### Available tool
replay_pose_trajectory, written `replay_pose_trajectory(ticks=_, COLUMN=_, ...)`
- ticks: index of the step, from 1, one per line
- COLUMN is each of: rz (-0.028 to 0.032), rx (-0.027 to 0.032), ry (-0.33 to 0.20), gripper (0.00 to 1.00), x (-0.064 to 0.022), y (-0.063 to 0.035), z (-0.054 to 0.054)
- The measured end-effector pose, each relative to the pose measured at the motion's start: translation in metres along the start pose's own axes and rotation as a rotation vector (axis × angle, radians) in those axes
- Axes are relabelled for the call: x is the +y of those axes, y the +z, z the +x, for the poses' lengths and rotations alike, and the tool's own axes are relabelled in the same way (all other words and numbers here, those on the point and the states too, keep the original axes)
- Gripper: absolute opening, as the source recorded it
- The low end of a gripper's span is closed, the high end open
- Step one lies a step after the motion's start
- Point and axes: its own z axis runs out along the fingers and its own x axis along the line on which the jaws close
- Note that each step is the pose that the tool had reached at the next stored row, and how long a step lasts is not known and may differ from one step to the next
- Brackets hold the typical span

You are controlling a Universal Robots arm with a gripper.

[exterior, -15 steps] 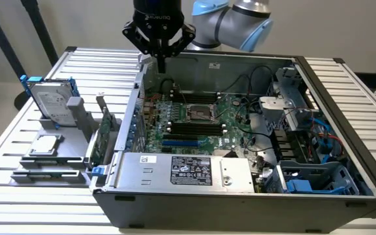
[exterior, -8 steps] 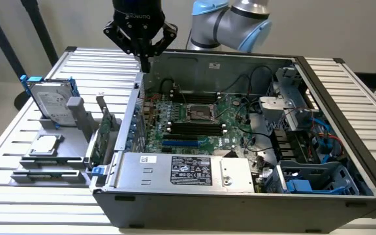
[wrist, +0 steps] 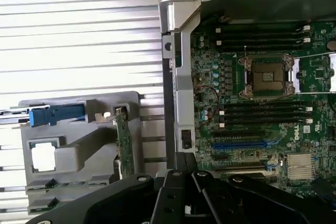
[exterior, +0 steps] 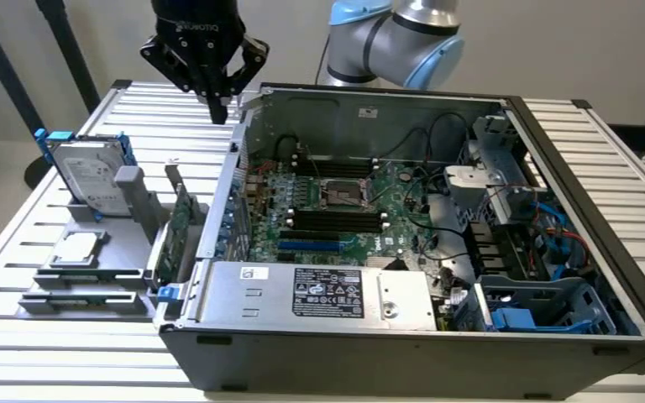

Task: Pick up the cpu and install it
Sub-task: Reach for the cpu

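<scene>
Exterior view, from its left to right. Slatted worktop with bare slats along its near and far edges. A hard drive in a blue bracket stands tilted at the back of a grey fixture. The cpu lies flat in a square recess of that fixture, in front of the drive, with nothing over it; the recess walls close it in on all sides, and it is well apart from the end effector. A green card stands upright on the fixture's case-side edge, just beside the left wall of the case. The end effector hangs over the worktop just outside the rear left corner of the case, fingers pressed together and pointing down, holding nothing, touching nothing. The case lies open-topped. The socket sits mid-motherboard, uncovered, with memory slots on two sides. The power supply lines the near wall. Cables crowd the right side.
</scene>
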Motion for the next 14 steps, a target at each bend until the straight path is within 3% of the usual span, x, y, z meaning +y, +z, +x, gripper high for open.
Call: replay_pose_trajectory(ticks=14, rz=0.0001, rx=0.0001, ry=0.0, gripper=0.11, x=-0.0046, y=0.0018, z=0.064)
